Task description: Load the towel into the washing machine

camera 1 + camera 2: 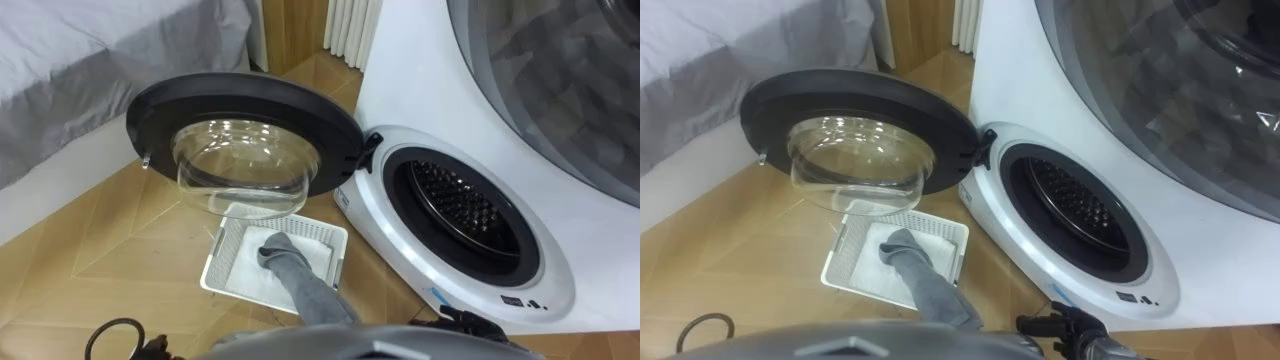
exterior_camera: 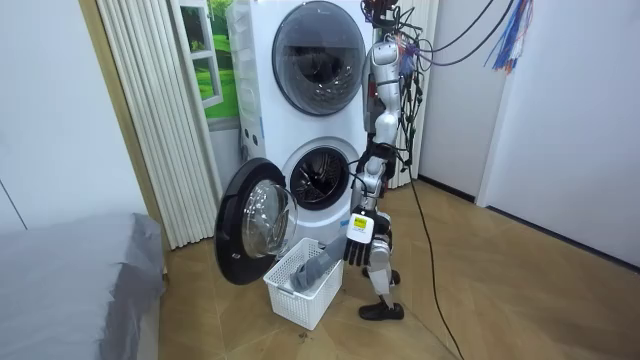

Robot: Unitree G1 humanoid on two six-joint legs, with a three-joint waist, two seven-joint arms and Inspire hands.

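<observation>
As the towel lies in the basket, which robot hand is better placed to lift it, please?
Likely the right robot hand: it hangs low by the basket, close to the towel and drum.

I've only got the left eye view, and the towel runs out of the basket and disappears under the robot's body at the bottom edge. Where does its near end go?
Observer: In the room view the towel leans up over the rim of the basket on the side facing the robot.
Operator: Is a robot hand on it?
Observer: A robot hand hangs low, right beside that end. I cannot tell whether it touches the towel.
Operator: And where is the robot standing?
Observer: Upright, on the room view's right of the basket, close to the front of the washing machine.
</observation>
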